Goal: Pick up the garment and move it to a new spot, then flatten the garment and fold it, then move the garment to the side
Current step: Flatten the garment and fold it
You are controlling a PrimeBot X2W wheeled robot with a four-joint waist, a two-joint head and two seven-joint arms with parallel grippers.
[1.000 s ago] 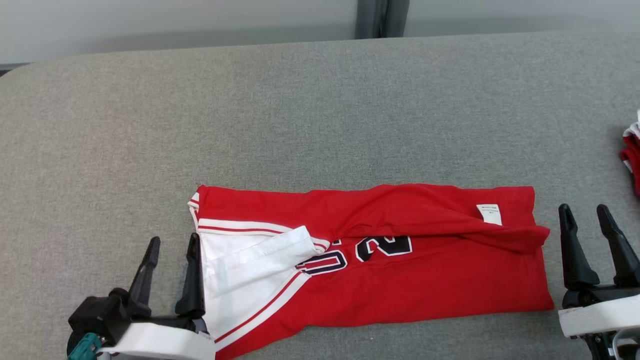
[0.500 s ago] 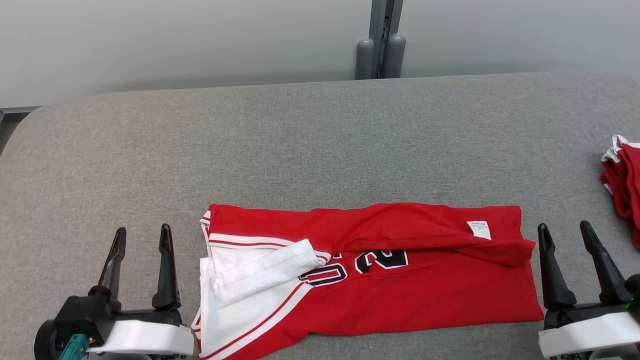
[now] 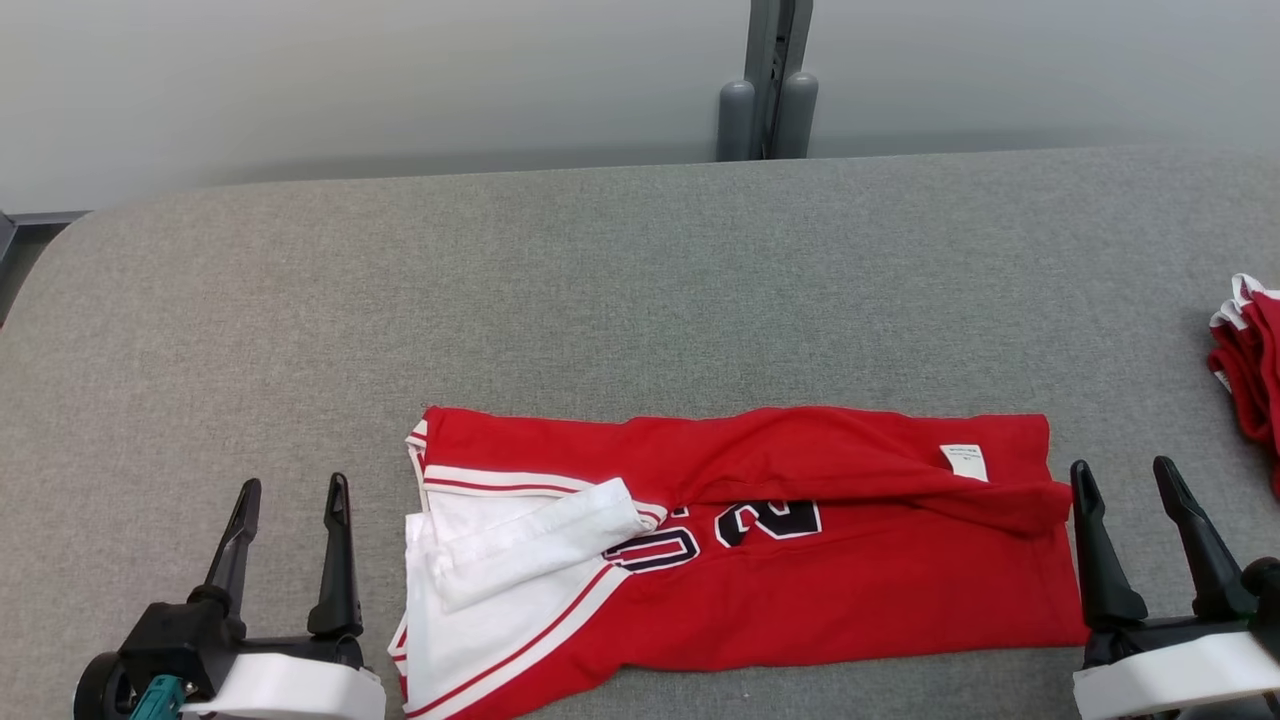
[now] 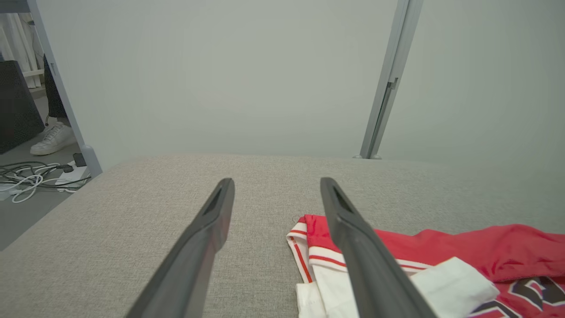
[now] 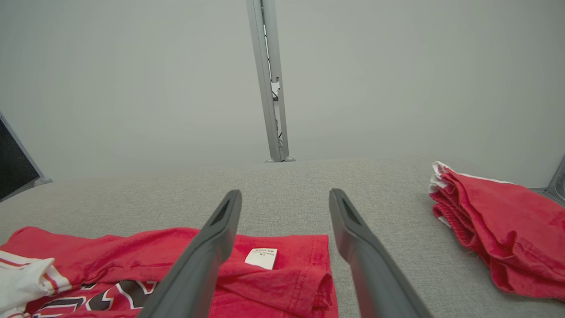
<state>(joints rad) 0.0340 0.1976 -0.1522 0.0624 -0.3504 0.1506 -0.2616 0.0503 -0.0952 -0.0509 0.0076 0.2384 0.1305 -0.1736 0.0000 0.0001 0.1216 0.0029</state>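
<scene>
Garment (image 3: pixel 740 560): red jersey, folded lengthwise, lay lower centre of head view on grey table (image 3: pixel 600 280).
Left gripper (image 3: pixel 294 483): lower left, jaws wide apart, empty.
Right gripper (image 3: pixel 1120 466): lower right, jaws wide apart, empty.
Handling: likely light, limp; best pinched at end hems.

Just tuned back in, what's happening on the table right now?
A red jersey lies on the grey table, folded lengthwise, its far edge flopped over the number. The left gripper sits off the white-trimmed end and the right gripper close by the tag end; both are open and hold nothing. A second red pile lies at the far right.
</scene>
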